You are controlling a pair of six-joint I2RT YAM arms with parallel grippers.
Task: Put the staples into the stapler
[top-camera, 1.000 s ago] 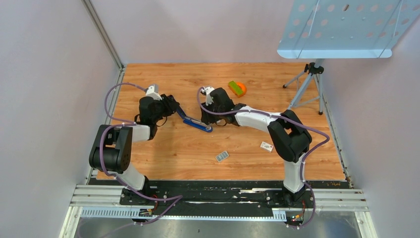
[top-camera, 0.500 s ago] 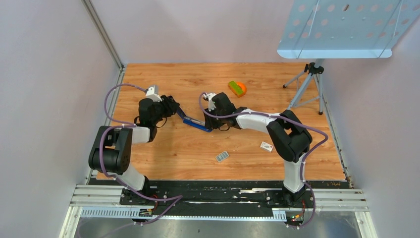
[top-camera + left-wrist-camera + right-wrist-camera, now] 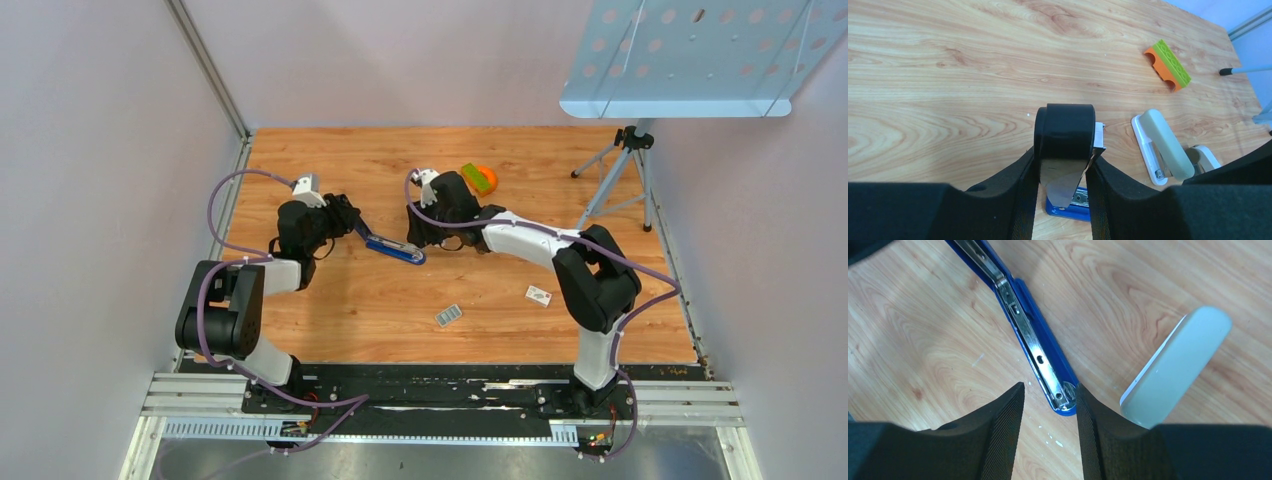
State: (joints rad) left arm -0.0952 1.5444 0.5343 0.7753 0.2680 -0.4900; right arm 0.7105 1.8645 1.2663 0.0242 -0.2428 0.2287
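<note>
Stapler (image 3: 395, 249) held open on tabletop (image 3: 330, 160).
Left hand (image 3: 1063, 175) gripped its black lid (image 3: 1065, 125); right hand (image 3: 1049, 390), part-open, straddled its tip (image 3: 1062, 399); staples (image 3: 449, 315) lay apart.

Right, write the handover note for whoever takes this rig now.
Left pincer: shut on the black lid of the blue stapler, lid swung up off the base.
Right pincer: open, fingers astride the stapler's front tip, holding nothing.
Staples: on the table, nearer the arm bases, untouched.
Done: stapler opened, metal channel exposed.
Left: pick up the staples, lay them in the channel, close the lid.
</note>
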